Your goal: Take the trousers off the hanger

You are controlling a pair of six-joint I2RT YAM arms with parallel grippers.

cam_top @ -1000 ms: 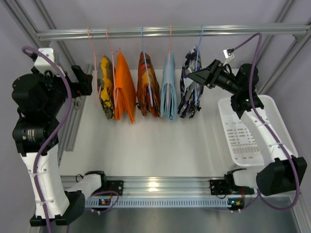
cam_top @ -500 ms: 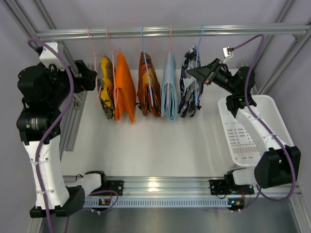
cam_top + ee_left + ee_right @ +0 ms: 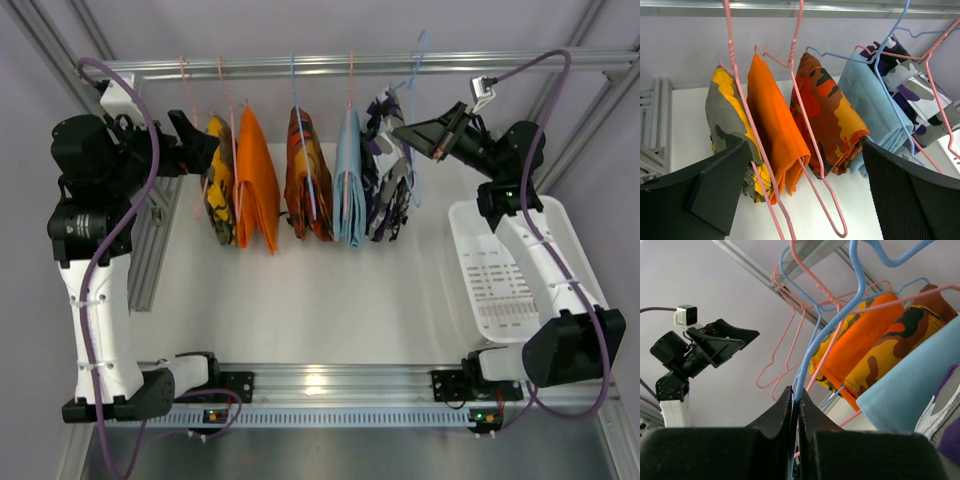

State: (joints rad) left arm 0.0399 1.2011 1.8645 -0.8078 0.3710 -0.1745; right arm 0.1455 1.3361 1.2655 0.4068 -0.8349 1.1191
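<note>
The left gripper (image 3: 196, 143), jaws spread wide, hovers beside the pink wire hangers (image 3: 729, 20). Rightmost under the aluminium rail (image 3: 300, 66), the purple, white and grey camouflage trousers (image 3: 388, 178) drape over the thin light-blue wire hanger (image 3: 856, 265), which the right gripper (image 3: 795, 396) pinches. The thin wire may twist in that pinch and spill them. Since a second ago, the jaws have closed and the hook has lifted off the rail.

The white tabletop (image 3: 330, 295) carries one white perforated basket (image 3: 485, 300) at 3 o'clock, lying flat on it. At 12 o'clock a metal rail (image 3: 260, 68) crosses above it, and pink wire hangers (image 3: 222, 90) with folded garments (image 3: 255, 180) hang from this rail.
</note>
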